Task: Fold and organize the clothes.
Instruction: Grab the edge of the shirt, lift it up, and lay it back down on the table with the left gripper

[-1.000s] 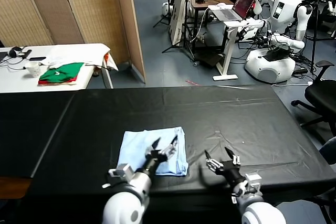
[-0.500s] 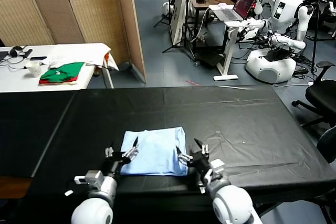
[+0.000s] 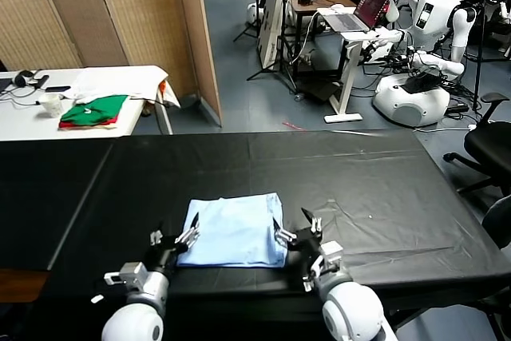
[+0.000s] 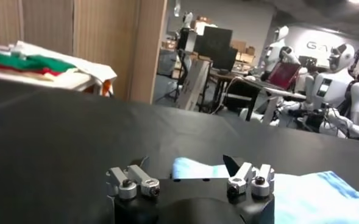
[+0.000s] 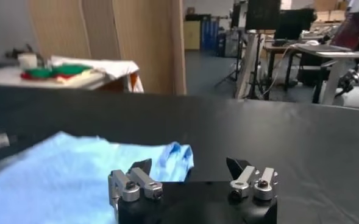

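Observation:
The pale light-blue T-shirt [image 3: 234, 230] lies folded into a flat rectangle near the front edge of the black table [image 3: 359, 173]. My left gripper [image 3: 173, 235] is open and empty at the shirt's front left corner. My right gripper [image 3: 293, 227] is open and empty at its front right corner. In the left wrist view the shirt [image 4: 301, 195] lies just beyond my open left gripper [image 4: 185, 167]. In the right wrist view the shirt [image 5: 75, 176] spreads beside and ahead of my open right gripper [image 5: 191, 167]. No lettering shows on the shirt.
A white side table [image 3: 120, 85] at the far left holds green and red folded garments [image 3: 94, 110], a cup and headphones. A wooden partition [image 3: 120, 5] stands behind. Desks, a laptop and parked robots [image 3: 423, 45] fill the room beyond.
A second ago my left gripper was over the shirt and the right one off to the right. Both have moved to the shirt's front corners. The shirt lies a little flatter.

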You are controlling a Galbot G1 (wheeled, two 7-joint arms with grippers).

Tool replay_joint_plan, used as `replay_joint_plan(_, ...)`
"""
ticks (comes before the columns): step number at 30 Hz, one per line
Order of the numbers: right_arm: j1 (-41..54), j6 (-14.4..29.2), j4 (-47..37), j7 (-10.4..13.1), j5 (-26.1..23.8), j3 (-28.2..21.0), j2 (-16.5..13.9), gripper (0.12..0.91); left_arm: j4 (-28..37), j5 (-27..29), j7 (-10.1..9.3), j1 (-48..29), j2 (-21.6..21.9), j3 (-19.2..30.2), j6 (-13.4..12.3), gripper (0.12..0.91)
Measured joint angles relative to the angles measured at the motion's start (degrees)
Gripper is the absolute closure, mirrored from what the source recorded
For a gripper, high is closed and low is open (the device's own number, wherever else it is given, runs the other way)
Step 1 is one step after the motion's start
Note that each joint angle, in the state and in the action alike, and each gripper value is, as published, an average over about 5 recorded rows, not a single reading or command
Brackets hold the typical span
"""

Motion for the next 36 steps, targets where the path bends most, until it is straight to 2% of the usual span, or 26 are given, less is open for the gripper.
replay_joint_plan(5,-2.1,0.5,2.2,-0.2,1.0,2.4,-0.4,0.118,0.5,-5.6,0.14,-0.2,-0.1,-0.6,1.5,0.123)
replay_joint_plan(11,-2.8,0.9,3.3,-0.3,0.9,2.7,0.2,0.118,0.5,-11.6,0.43,-0.1,0.0,-1.5,2.7,0.125)
replay_joint_plan(14,-2.9,0.9,3.6,-0.4,0.8,2.7,0.4,0.118,0.8,-13.9,0.48,0.0,0.0,-2.0,3.2,0.154)
replay_joint_plan(19,-3.2,1.0,3.8,-0.5,0.8,3.0,0.5,0.118,1.8,-14.5,0.72,0.1,0.0,-2.1,3.3,0.372)
replay_joint_plan(23,-3.3,1.0,4.2,-0.6,0.8,3.3,0.5,0.118,2.1,-15.0,0.68,0.0,-0.2,-2.0,3.8,0.494)
replay_joint_plan(26,-3.5,1.1,4.5,-0.6,0.8,3.5,0.6,0.118,1.6,-16.9,0.52,0.0,-0.1,-2.0,5.1,0.649)
replay_joint_plan(28,-3.7,1.2,4.4,-0.6,0.7,3.6,0.6,0.118,1.1,-18.2,0.26,-0.1,0.0,-2.1,5.9,0.779)
replay_joint_plan(29,-3.8,1.3,4.4,-0.6,0.7,3.7,0.6,0.118,0.7,-18.4,-0.03,-0.1,0.2,-2.1,6.1,0.815)
replay_joint_plan(31,-4.1,1.4,4.3,-0.6,0.6,3.7,0.8,0.118,0.1,-17.6,-0.92,-0.2,0.5,-2.1,6.5,0.861)
replay_joint_plan(36,-5.2,1.4,4.9,-0.6,0.5,4.5,0.8,0.118,-1.7,-10.5,-3.06,0.3,2.5,-3.1,6.3,0.860)
